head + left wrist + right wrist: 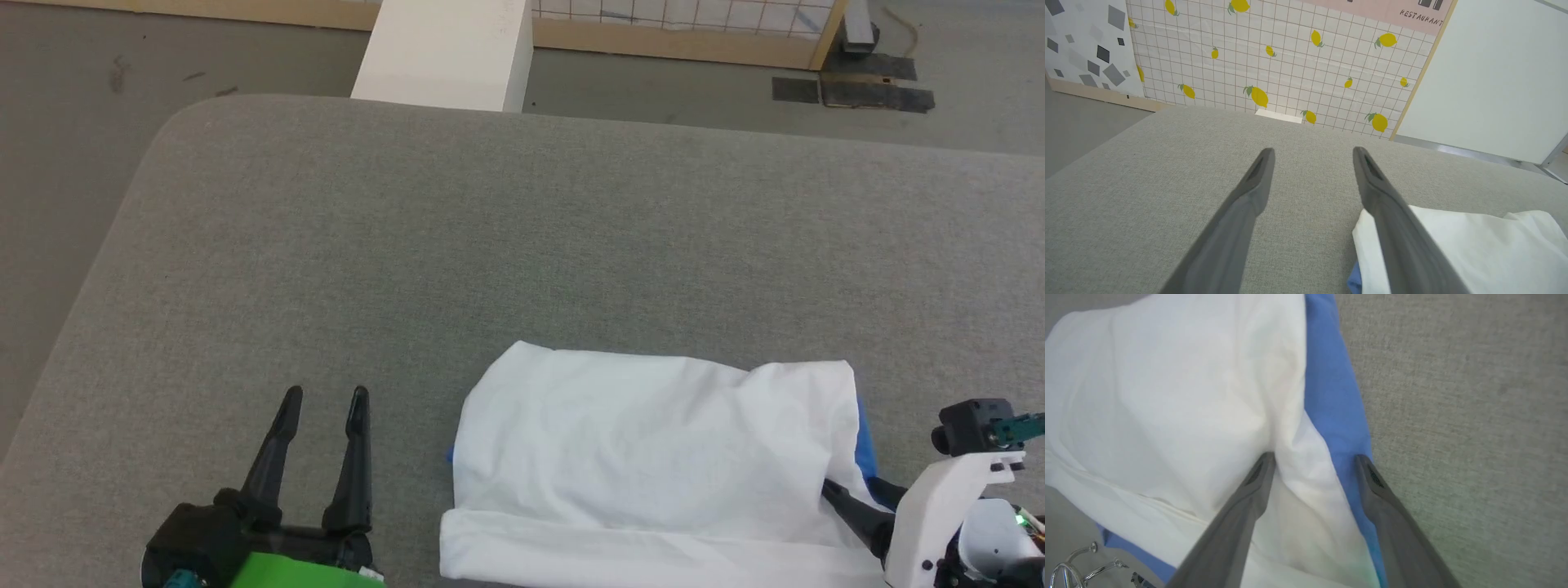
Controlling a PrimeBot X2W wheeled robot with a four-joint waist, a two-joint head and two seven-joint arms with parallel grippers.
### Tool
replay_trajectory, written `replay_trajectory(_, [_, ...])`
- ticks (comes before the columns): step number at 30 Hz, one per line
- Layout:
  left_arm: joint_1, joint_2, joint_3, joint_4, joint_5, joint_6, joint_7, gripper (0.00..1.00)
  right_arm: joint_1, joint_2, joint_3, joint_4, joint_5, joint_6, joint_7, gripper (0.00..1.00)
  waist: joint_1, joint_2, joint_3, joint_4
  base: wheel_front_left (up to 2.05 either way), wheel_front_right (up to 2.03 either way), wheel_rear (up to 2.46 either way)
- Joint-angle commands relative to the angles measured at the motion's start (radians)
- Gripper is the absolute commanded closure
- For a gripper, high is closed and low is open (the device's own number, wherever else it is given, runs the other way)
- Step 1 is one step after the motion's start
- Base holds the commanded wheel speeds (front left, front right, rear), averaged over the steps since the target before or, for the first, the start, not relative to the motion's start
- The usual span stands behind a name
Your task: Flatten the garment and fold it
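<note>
– Two hands, both spread wide and holding nothing. The left hand (326, 394) hangs over bare worktop (490, 245), with the shirt (653, 441) just beside its right finger. The right hand (1314, 456) straddles the shirt's right edge.

– So which step is this?

– Late folding, I'd judge. The shirt lies as a compact white packet with blue peeking out at its sides, but the top layer bulges on the right hand's side and one loose white band sticks out along the near edge.

– And the next move?

– Probably either closing the right hand on that edge to carry it across towards the left hand, or pressing the bulge flat. A pinch would have to catch every layer, not just the top sheet.

– What does each camera add?

– The head view gives the whole packet and where each hand stands beside it. The right wrist view shows that hand's left finger nosed into a white crease and its right finger along a blue strip. The left wrist view shows a white corner passing behind that hand's right finger, blue beneath it, and a lemon-print wall (1274, 61) ahead.
</note>
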Motion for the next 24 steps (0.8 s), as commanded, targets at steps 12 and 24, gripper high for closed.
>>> replay_trajectory(12, [0.022, -0.020, 0.005, 0.062, 0.046, -0.044, -0.004, 0.00, -0.033, 0.033, 0.037, 0.160, 0.009, -0.001, -0.031, 1.00, 0.0000, 0.0000, -0.041, -0.003, 0.00, 0.00, 0.00])
replay_trajectory(24, [0.031, -0.036, 0.019, 0.075, 0.046, -0.065, -0.004, 0.00, -0.102, -0.014, -0.223, 0.198, -0.064, -0.001, -0.144, 1.00, 0.0000, 0.0000, -0.055, -0.059, 0.00, 0.00, 0.00])
